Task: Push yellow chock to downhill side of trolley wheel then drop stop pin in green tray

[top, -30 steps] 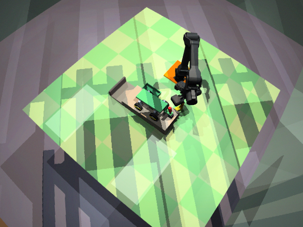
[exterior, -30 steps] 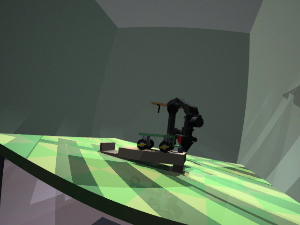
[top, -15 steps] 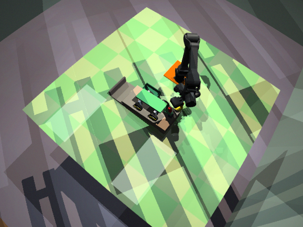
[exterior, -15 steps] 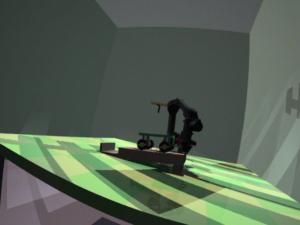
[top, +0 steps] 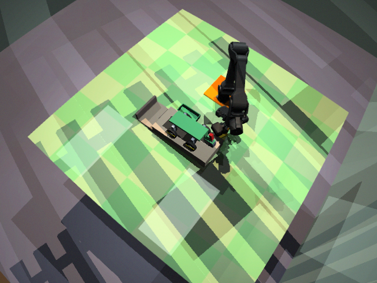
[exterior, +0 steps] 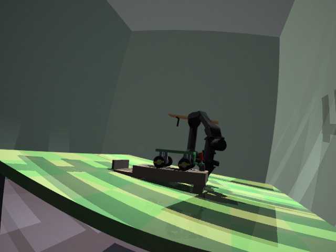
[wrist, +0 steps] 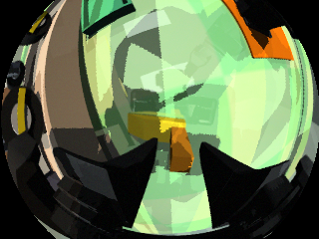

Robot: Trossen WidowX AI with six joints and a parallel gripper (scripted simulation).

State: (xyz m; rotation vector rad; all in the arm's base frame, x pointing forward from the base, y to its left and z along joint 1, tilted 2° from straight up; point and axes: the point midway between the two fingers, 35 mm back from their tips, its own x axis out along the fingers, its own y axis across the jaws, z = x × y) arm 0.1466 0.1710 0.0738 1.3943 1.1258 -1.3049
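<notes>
The green trolley (top: 188, 124) (exterior: 175, 151) stands on the brown ramp (top: 202, 157) (exterior: 168, 173) (wrist: 65, 100). The red-headed stop pin (top: 211, 137) (exterior: 201, 156) stands upright in its holder at the uphill end. The yellow chock (top: 223, 135) (wrist: 150, 125) is on the table beside the ramp's uphill end; its orange handle (wrist: 181, 154) points toward the gripper. My gripper (wrist: 179, 145) is partly open over the chock, its fingertips apart on either side of the handle, with gaps showing. Its fingertips are hidden in the top view. The green tray (top: 191, 110) (wrist: 111, 20) lies behind the trolley.
An orange plate (top: 212, 91) (wrist: 269, 47) lies at the arm's base, beyond the tray. The ramp's raised end wall (top: 146, 107) (exterior: 120, 164) stands at its downhill end. The ramp's long side runs close to the left finger in the wrist view.
</notes>
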